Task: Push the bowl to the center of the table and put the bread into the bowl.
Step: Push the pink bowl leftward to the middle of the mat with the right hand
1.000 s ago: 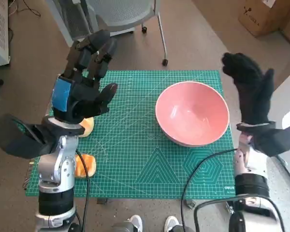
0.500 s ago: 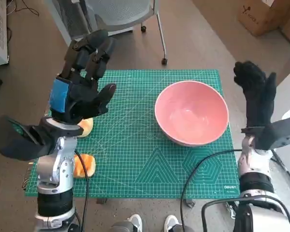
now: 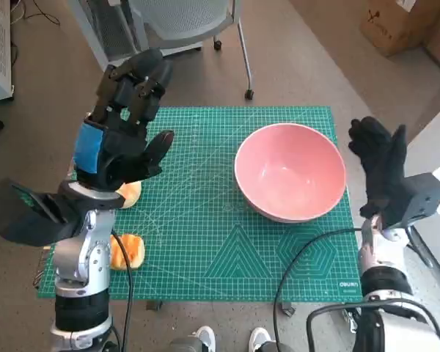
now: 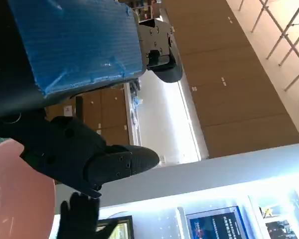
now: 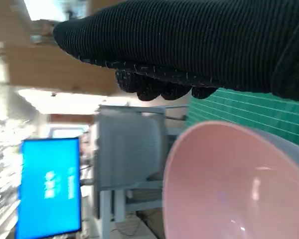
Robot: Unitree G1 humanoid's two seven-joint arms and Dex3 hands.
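Two breads lie at the mat's [image 3: 205, 242] left edge, one [image 3: 130, 193] partly hidden under the left robot hand [image 3: 121, 139], one [image 3: 126, 251] nearer; their long axes cannot be told. The bowl [image 3: 290, 171] sits upright, holding nothing, right of centre on the worktop. Both robot hands hover spread, the right [image 3: 381, 165] just beside the bowl's rim.

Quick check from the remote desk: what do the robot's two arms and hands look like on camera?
The left hand is black and mechanical, with a blue tape patch on its back, on a silver-grey forearm. The right hand wears a black knitted glove above a pale forearm. Black box-shaped modules sit at both wrists, and black cables trail beside each arm.
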